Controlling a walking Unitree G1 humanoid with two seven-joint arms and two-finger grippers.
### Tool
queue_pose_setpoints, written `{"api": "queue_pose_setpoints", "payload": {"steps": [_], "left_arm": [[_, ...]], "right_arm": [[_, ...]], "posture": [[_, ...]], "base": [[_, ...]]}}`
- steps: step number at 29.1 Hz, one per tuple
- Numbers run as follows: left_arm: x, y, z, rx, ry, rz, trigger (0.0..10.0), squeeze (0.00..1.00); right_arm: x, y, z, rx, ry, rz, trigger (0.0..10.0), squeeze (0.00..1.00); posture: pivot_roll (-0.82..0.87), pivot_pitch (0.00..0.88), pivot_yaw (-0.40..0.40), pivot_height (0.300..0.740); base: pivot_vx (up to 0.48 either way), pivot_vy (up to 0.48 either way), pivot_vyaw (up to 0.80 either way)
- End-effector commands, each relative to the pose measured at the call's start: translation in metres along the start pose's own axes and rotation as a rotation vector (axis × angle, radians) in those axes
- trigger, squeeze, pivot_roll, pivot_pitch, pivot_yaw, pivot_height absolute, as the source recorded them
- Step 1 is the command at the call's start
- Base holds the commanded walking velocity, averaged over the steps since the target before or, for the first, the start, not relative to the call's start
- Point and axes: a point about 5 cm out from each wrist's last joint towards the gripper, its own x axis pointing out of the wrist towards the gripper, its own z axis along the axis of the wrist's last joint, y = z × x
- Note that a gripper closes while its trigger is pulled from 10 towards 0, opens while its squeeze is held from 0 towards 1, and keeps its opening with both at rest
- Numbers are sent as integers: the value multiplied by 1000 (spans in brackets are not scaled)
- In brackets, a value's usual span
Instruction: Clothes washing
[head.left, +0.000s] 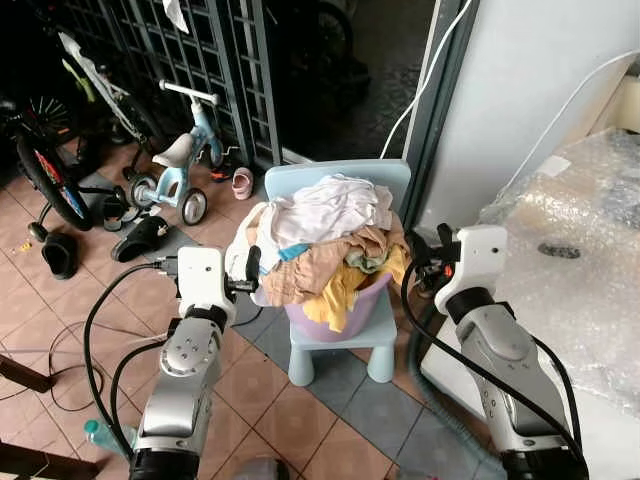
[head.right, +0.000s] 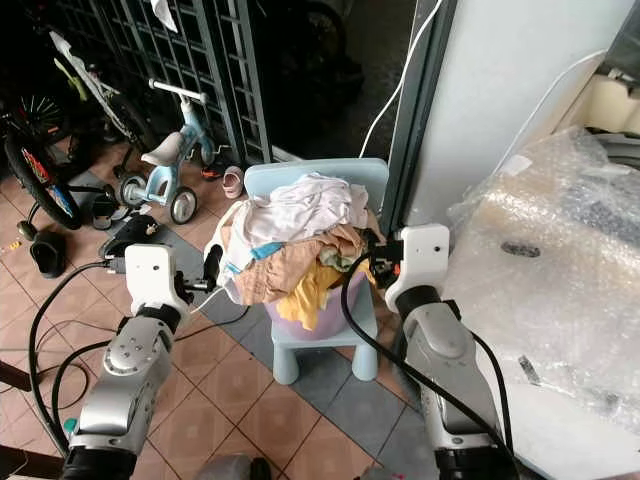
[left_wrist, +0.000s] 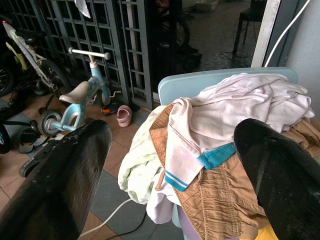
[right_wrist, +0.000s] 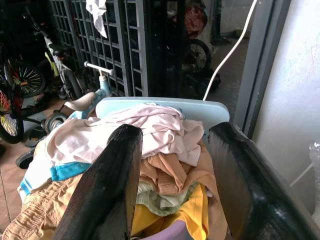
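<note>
1. Left eye view: a lilac laundry basket (head.left: 345, 318), heaped with clothes (head.left: 325, 245), stands on a small pale-blue chair (head.left: 345, 340) on the tiled floor. The left gripper (head.left: 250, 272) is at the pile's left edge and the right gripper (head.left: 420, 262) is at its right edge. A child's balance bike (head.left: 180, 160) stands farther back on the left.
2. Right eye view: the same heap sits between the two arms. A bubble-wrapped bulk (head.right: 560, 270) lies to the right.
3. Left wrist view: the left gripper's black fingers (left_wrist: 55, 185) are spread wide, released, with a white shirt and tan trousers between them.
4. Right wrist view: the right gripper's fingers (right_wrist: 107, 187) are also parted, holding nothing, poised just over a yellow garment (right_wrist: 187, 212).
</note>
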Motion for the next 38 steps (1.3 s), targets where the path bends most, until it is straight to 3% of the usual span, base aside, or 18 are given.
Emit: {"api": "queue_pose_setpoints", "payload": {"steps": [1, 2, 5, 6, 9, 10, 11, 26, 28, 34, 37, 38], "left_arm": [[-1, 5, 0, 6, 5, 16, 10000, 0], [-1, 5, 0, 5, 7, 15, 10000, 0], [-1, 5, 0, 4, 7, 13, 10000, 0], [-1, 4, 0, 3, 7, 12, 10000, 0], [-1, 4, -1, 2, 7, 12, 10000, 0], [0, 4, -1, 2, 7, 13, 10000, 0], [0, 4, -1, 3, 7, 13, 10000, 0], [2, 7, -1, 0, 16, 21, 10000, 0], [2, 6, -1, 0, 18, 24, 10000, 0], [0, 8, -5, -5, 35, 31, 10000, 0], [-1, 8, -6, -11, 40, 28, 10000, 0], [0, 8, -6, -13, 42, 19, 10000, 0]], "right_arm": [[4, 6, 3, -24, -16, 43, 10000, 0], [4, 9, 4, -61, -26, 68, 10000, 365], [5, 10, 4, -63, -26, 72, 10000, 357], [6, 10, 3, -56, -25, 71, 10000, 255], [7, 10, 3, -53, -24, 75, 10000, 259], [8, 10, 2, -55, -21, 80, 10000, 188], [8, 11, 1, -54, -18, 82, 10000, 0], [14, 7, -2, -53, -8, 37, 10000, 0], [13, 6, -5, -30, 1, 3, 10000, 0], [7, -4, -12, -70, 22, -98, 10000, 0], [3, -11, -22, -28, 71, -161, 10000, 0], [2, -11, -24, -1, 75, -172, 10000, 651]], "posture": [[-98, 11, 47, 740], [-98, 11, 47, 740], [-98, 9, 47, 740], [-96, 5, 44, 740], [-94, 3, 43, 740], [-93, 2, 42, 740], [-93, 1, 42, 740], [-85, 0, 46, 740], [-86, 0, 45, 740], [-88, 0, 42, 740], [-88, 0, 42, 740], [-88, 0, 42, 740]], "base": [[0, 0, 800], [0, 0, 800], [0, 0, 800], [0, 0, 800], [0, 0, 792], [0, 0, 544], [0, 0, 0], [0, 0, 0], [0, 0, 0], [0, 0, 0], [0, 0, 0], [0, 0, 0]]}}
